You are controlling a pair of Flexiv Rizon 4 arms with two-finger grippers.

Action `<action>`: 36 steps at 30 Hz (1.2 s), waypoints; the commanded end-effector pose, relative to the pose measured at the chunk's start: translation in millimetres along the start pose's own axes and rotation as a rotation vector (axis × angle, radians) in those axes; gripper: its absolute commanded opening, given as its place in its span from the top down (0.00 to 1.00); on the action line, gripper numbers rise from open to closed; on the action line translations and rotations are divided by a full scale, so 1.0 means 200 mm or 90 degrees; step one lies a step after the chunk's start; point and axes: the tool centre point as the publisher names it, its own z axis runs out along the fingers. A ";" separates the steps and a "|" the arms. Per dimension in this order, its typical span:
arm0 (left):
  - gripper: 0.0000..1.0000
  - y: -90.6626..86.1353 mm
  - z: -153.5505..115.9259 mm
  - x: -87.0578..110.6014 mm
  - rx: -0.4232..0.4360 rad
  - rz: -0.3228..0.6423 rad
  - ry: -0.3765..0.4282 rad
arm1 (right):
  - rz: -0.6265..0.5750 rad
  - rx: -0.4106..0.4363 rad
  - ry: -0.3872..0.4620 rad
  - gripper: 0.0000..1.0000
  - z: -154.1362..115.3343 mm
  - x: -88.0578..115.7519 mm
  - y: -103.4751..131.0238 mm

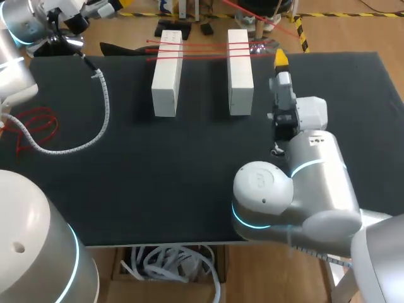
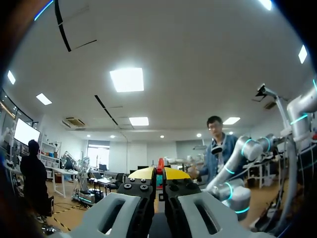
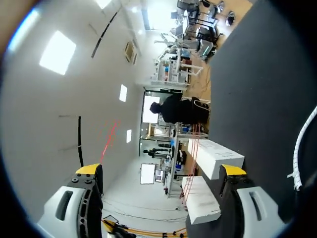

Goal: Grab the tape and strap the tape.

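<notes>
Head view shows the red tape [image 1: 202,49] stretched in thin lines across the tops of two white blocks [image 1: 167,72] near the counter's [image 1: 189,177] far edge. The right end effector [image 1: 281,60] hangs near the far edge, just beside the block nearer the right edge, fingers spread wide and empty. The left end effector [image 2: 159,173] is pressed together, off by the far left corner. The grab looks already begun. Next the right arm should line its open fingers around a strand, then close.
</notes>
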 end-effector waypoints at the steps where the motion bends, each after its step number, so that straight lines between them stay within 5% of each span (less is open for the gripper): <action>1: 1.00 0.00 0.00 0.00 -0.001 -0.001 0.000 | 0.141 0.027 -0.008 0.00 0.00 0.08 0.01; 16: 1.00 0.00 0.00 0.00 -0.001 -0.001 0.000 | 0.199 -0.028 0.040 0.00 0.05 0.39 0.05; 36: 1.00 0.00 0.00 0.00 -0.001 -0.001 0.000 | 0.266 -0.020 0.019 0.00 0.15 0.54 0.04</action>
